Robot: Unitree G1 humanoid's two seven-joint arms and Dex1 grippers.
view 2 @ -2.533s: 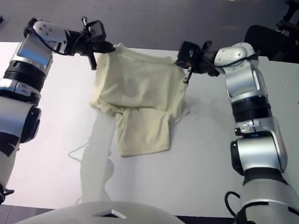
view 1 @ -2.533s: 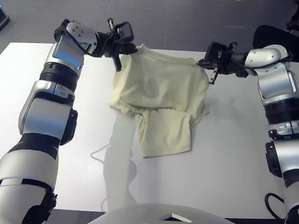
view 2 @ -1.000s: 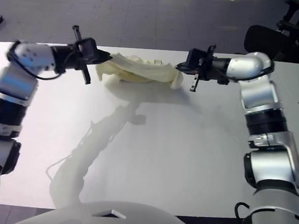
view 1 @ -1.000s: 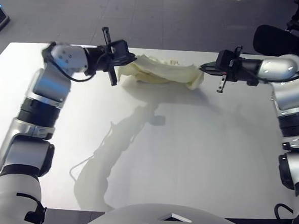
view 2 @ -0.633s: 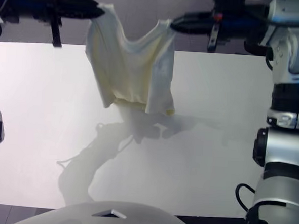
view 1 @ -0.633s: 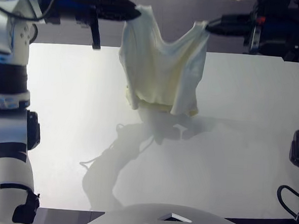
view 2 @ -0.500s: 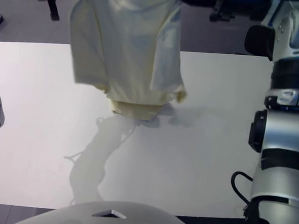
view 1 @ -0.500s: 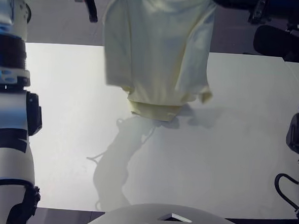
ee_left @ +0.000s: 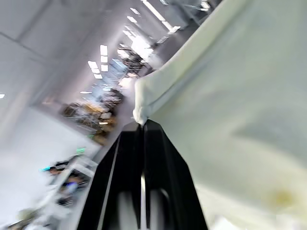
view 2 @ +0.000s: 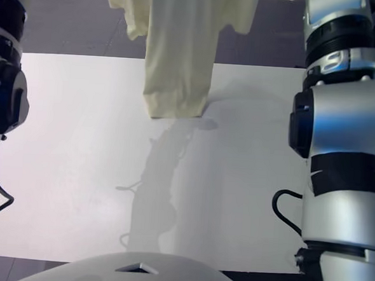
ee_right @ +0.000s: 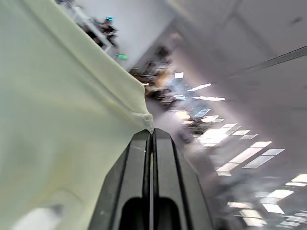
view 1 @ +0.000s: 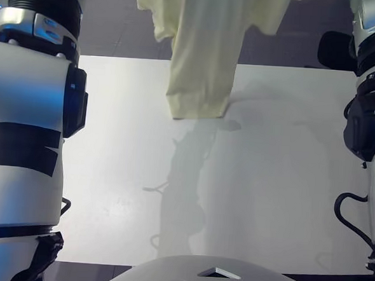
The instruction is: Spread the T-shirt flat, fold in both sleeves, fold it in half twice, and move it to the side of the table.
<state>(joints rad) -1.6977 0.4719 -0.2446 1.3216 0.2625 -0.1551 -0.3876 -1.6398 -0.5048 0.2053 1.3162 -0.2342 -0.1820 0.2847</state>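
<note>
Left eye view has the pale yellow T-shirt (view 1: 202, 58) dangling in mid-air over the far half of the white worktop (view 1: 267, 183), with its top running off the upper edge of the picture. We see it hanging as a fairly narrow column. It's wider up high, where bits of cloth flare out to either side, and the squared-off lower edge sits close to the worktop surface. Whether that edge actually touches the worktop or floats just above it, we can't tell. The left arm (view 1: 30, 105) and right arm (view 1: 372, 94) stand tall on either side of the shirt, well apart from it at this level, both going up past the top edge.

Left wrist view gives us the left gripper (ee_left: 143, 125) up close. Its two black fingers (ee_left: 163, 163) are pressed tight together, pinching a bunched corner of the T-shirt's edge right at the tips, and the cloth drapes away from there. Same deal in the right wrist view: the right gripper (ee_right: 151, 132) has its fingers (ee_right: 132, 167) squeezed together on a little tip of the shirt's edge, with the fabric spreading off to one side. Behind both grippers we get ceiling lights (ee_left: 100, 50) and a blurry room. Beyond the worktop's far edge there's dark floor (view 1: 104, 37).
</note>
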